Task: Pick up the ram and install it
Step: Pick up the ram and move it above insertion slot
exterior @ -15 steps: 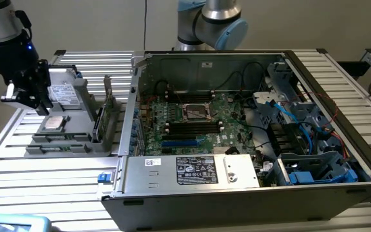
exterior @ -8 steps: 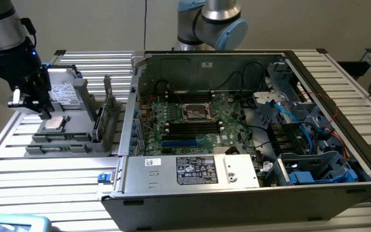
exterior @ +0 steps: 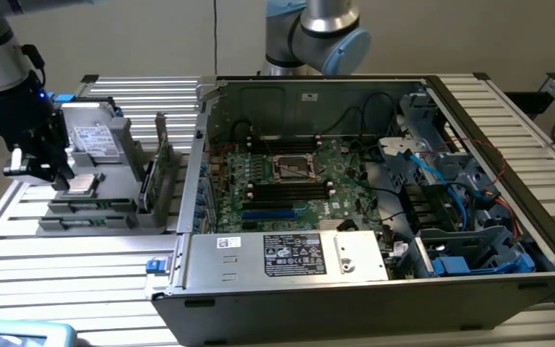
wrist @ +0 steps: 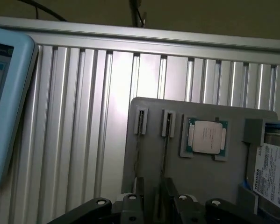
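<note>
My end effector [wrist: 154, 189] hangs released over the ram [wrist: 165, 147], edge-up in the grey holder [wrist: 200, 177] beside the processor chip [wrist: 206, 136]; light, stiff, fragile, I'd pinch its flat faces mid-length.

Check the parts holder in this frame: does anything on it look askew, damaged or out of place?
Nothing stands out. The ram sticks stand on edge, straight in their slots on the grey holder. The processor chip lies square in its recess. The hand hangs open over the sticks.
</note>
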Robot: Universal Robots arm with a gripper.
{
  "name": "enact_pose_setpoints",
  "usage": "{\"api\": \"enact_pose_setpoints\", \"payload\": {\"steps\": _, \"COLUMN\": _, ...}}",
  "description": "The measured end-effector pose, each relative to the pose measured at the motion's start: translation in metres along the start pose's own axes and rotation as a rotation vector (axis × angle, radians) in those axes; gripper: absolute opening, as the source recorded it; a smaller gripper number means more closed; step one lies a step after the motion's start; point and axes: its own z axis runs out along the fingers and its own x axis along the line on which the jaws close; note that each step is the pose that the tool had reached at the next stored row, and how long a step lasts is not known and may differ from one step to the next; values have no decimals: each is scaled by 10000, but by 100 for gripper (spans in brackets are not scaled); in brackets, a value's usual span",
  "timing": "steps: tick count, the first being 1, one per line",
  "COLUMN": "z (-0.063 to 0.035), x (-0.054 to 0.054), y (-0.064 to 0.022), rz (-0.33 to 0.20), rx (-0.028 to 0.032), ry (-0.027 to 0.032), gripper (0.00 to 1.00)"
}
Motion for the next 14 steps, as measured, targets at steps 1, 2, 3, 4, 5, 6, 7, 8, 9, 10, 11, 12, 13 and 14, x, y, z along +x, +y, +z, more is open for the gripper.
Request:
{"api": "enact_pose_setpoints", "payload": {"steps": 1, "z": 18, "x": 27, "y": 4, "rz": 0, "rx": 0, "ry": 1, "gripper": 31}}
{"api": "enact_pose_setpoints", "payload": {"steps": 2, "z": 36, "x": 59, "y": 6, "rz": 4, "rx": 1, "ry": -1, "gripper": 31}}
{"api": "enact_pose_setpoints", "payload": {"steps": 3, "z": 54, "x": 89, "y": 8, "rz": 15, "rx": 3, "ry": -6, "gripper": 31}}
{"api": "enact_pose_setpoints", "payload": {"steps": 4, "z": 73, "x": 118, "y": 9, "rz": 28, "rx": 5, "ry": -13, "gripper": 31}}
{"api": "enact_pose_setpoints", "payload": {"steps": 5, "z": 91, "x": 145, "y": 11, "rz": 38, "rx": 6, "ry": -20, "gripper": 31}}
{"api": "enact_pose_setpoints", "payload": {"steps": 6, "z": 110, "x": 171, "y": 12, "rz": 47, "rx": 9, "ry": -29, "gripper": 31}}
{"api": "enact_pose_setpoints", "payload": {"steps": 7, "z": 128, "x": 190, "y": 12, "rz": 57, "rx": 11, "ry": -36, "gripper": 31}}
{"api": "enact_pose_setpoints", "payload": {"steps": 8, "z": 146, "x": 200, "y": 12, "rz": 69, "rx": 12, "ry": -44, "gripper": 31}}
{"api": "enact_pose_setpoints", "payload": {"steps": 9, "z": 165, "x": 209, "y": 11, "rz": 88, "rx": 12, "ry": -54, "gripper": 31}}
{"api": "enact_pose_setpoints", "payload": {"steps": 10, "z": 184, "x": 213, "y": 8, "rz": 113, "rx": 13, "ry": -63, "gripper": 31}}
{"api": "enact_pose_setpoints", "payload": {"steps": 11, "z": 201, "x": 213, "y": 2, "rz": 136, "rx": 13, "ry": -77, "gripper": 31}}
{"api": "enact_pose_setpoints", "payload": {"steps": 12, "z": 219, "x": 214, "y": -5, "rz": 166, "rx": 14, "ry": -91, "gripper": 31}}
{"api": "enact_pose_setpoints", "payload": {"steps": 13, "z": 237, "x": 215, "y": -12, "rz": 195, "rx": 15, "ry": -104, "gripper": 31}}
{"api": "enact_pose_setpoints", "payload": {"steps": 14, "z": 254, "x": 216, "y": -19, "rz": 210, "rx": 15, "ry": -116, "gripper": 31}}
